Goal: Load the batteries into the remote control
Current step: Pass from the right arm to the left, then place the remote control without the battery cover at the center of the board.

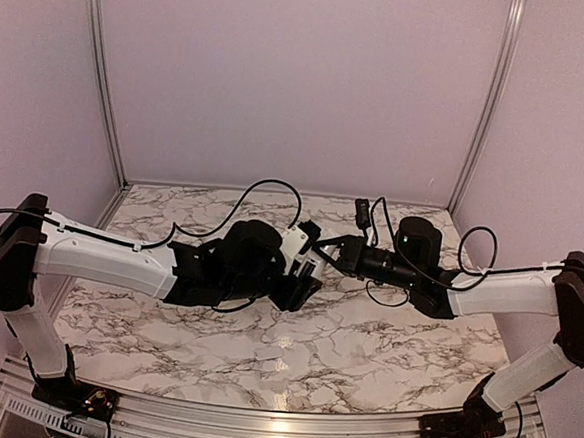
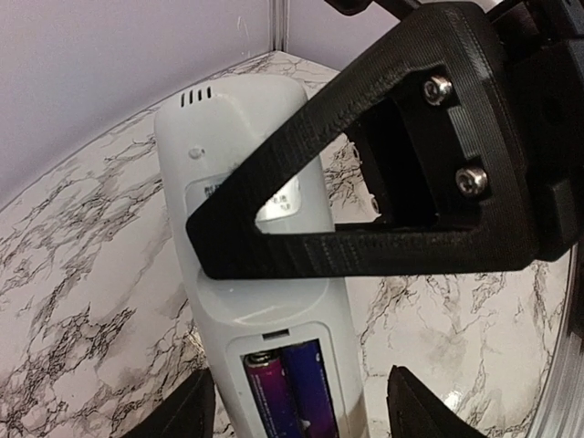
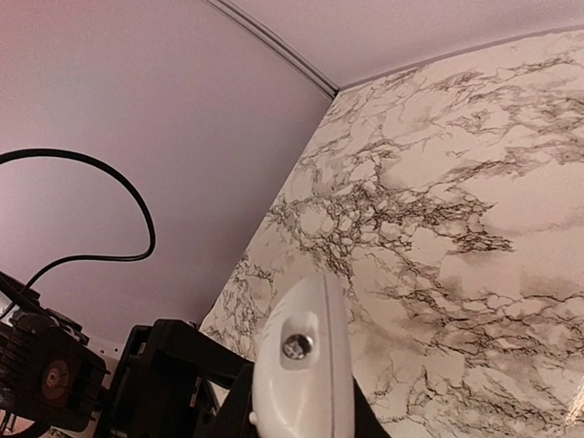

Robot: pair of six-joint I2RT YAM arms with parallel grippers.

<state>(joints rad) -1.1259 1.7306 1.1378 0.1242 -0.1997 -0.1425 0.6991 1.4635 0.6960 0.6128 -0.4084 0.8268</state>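
Note:
The white remote control (image 2: 237, 164) is held above the marble table, back side up, with its battery bay uncovered. Two batteries (image 2: 292, 392), purple and blue, lie side by side in that bay. My right gripper (image 3: 299, 422) is shut on the remote control (image 3: 301, 365), whose lens end faces the camera in the right wrist view. One of its black fingers (image 2: 365, 246) crosses the remote's middle. My left gripper (image 2: 301, 392) is open and straddles the bay end, with its right finger clear of the case. From above, both grippers (image 1: 303, 280) (image 1: 328, 254) meet at mid-table around the remote control (image 1: 294, 241).
A small black oblong part sits on top of the right gripper. Black cables (image 1: 264, 192) loop over both wrists. Pale walls with metal corner posts (image 1: 102, 75) close in the marble table (image 1: 263, 347). The left arm's black body (image 3: 55, 374) sits beside the right gripper.

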